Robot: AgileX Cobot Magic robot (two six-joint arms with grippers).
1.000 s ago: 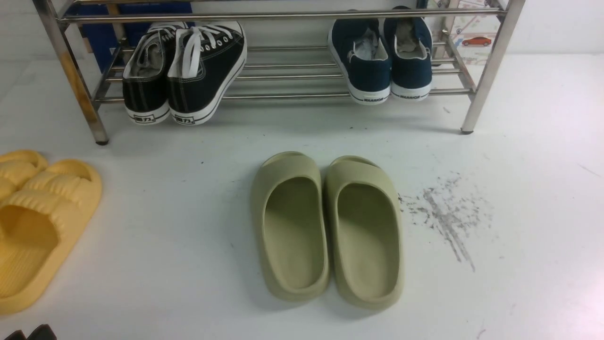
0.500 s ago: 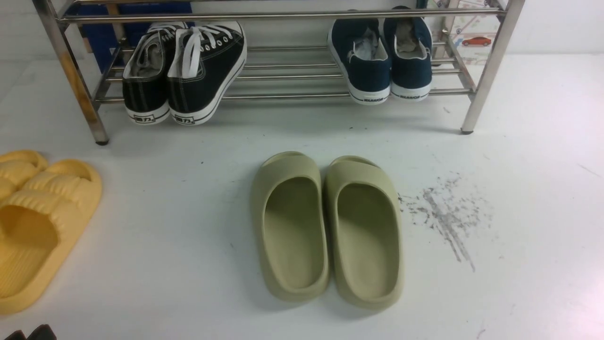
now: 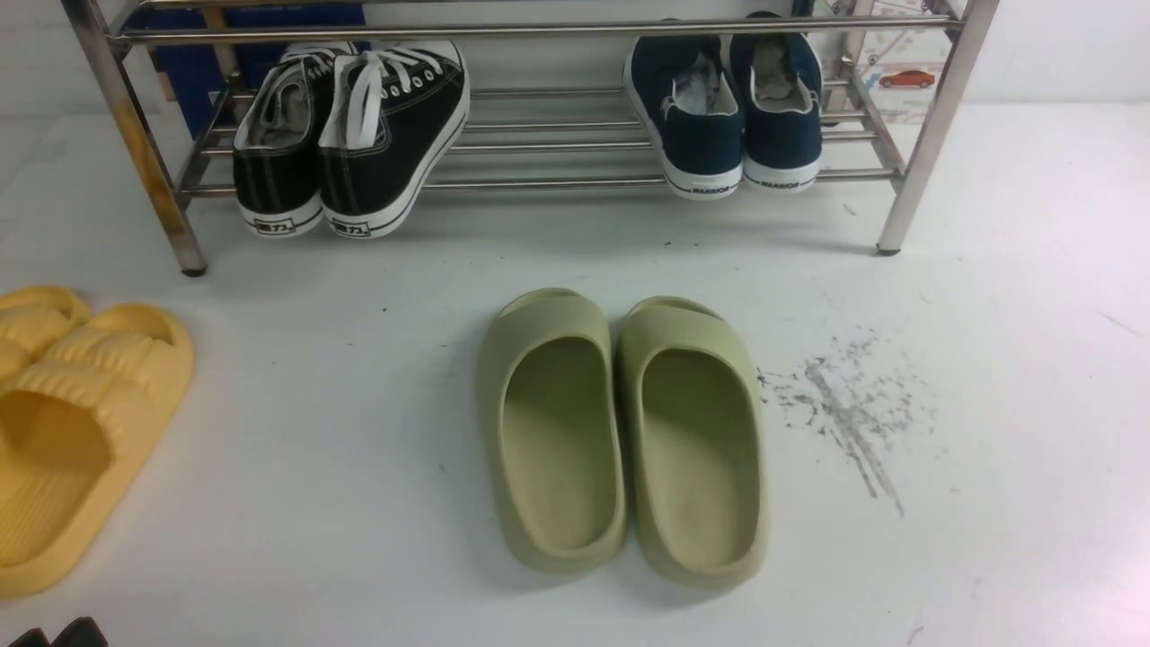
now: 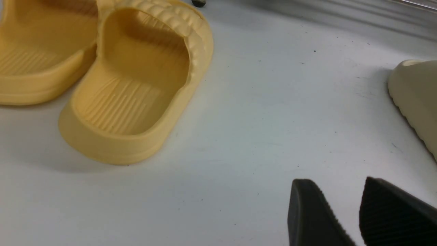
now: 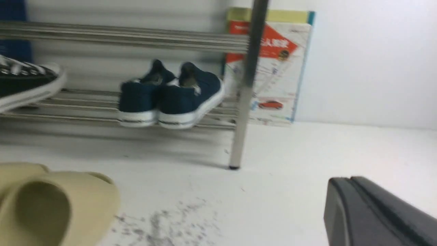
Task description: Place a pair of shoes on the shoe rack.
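Nothing has moved since earlier front frames. Navy-blue canvas slip-on sneakers (image 3: 724,112) sit side by side at right end of shiny steel tube shoe rack (image 3: 557,181), heels overhanging near rail. Placement looks done. Right tool (image 5: 375,215) closed, empty. Left tool (image 4: 355,212) jaws apart, apparently empty, low over white worktop (image 3: 359,359).

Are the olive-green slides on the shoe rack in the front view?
No, the olive-green slides lie on the white floor in front of the shoe rack.
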